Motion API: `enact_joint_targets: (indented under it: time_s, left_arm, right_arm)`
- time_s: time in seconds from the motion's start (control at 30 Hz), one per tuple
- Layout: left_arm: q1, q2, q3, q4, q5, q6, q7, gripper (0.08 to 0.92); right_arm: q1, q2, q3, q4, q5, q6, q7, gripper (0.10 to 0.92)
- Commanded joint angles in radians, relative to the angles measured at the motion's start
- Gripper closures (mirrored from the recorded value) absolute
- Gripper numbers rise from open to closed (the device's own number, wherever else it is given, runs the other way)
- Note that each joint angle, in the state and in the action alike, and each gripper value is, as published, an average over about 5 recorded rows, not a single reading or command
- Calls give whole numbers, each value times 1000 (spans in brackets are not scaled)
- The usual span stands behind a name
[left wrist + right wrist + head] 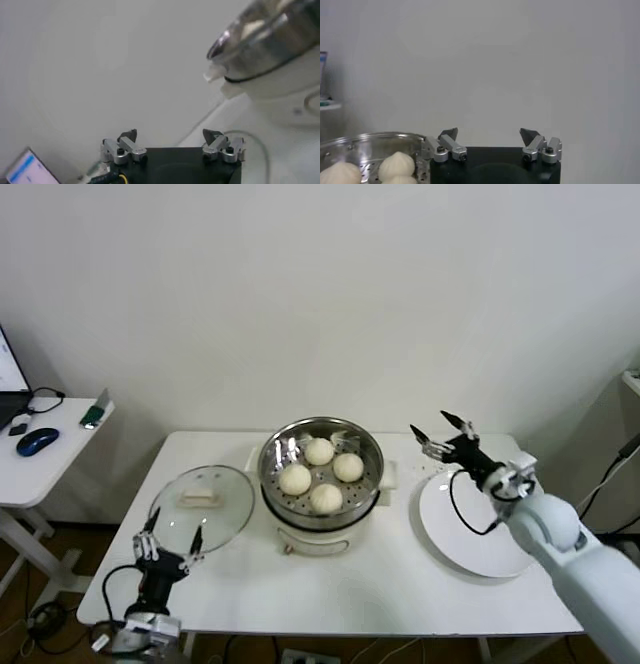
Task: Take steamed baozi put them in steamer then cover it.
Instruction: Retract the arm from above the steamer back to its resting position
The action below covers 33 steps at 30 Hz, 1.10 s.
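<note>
Table edges: the white table (330, 584) has free surface along its front side; the left gripper (170, 537) stands close to the front-left edge.
Open room: between steamer (322, 509) and white plate (470, 534) there is a bare strip of table.
Steamer: it stands near the middle of the table, uncovered, with shiny steel wall, tray with small holes, and white base.
Steamed baozi (321, 469): four smooth cream-white domes lie inside the steamer on the tray, close together.
Cover (203, 502): round clear glass with metal rim and cream handle, it lies on the table at the left, its rim just beside the steamer.
Left gripper: fingers spread apart, holding nothing, at the near rim of the cover.
Right gripper (443, 434): fingers spread wide, empty, raised over the far edge of the plate, to the right of the steamer and apart from it.
Right wrist view: three baozi (396, 164) are seen in the steamer (375, 145) beside the right gripper (489, 135).
Left wrist view: the steamer (272, 40) is ahead of the left gripper (171, 134).
</note>
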Motion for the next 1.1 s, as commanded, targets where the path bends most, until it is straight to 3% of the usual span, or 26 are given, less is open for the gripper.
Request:
enact_joint_targets:
  time_s: [0.03,0.53,0.9,1.1]
  left_arm:
    - [-58,148,29,69,510,104,19,177]
    - [-364,213,133,441,641,35,36,177]
    - [-514,158,175,657,673,-19,-35,177]
    - [-565,133,199,700,682,-24,-54,177]
  right_arm:
    - [-377,169,384,69,-59,-28,2,203]
    - [-443,212,399,76,-184,-54,-20,203]
    - [-469,239,410,76,-237,-54,-20,203]
    - [-470,253,410,77,-250,-52,-17,203]
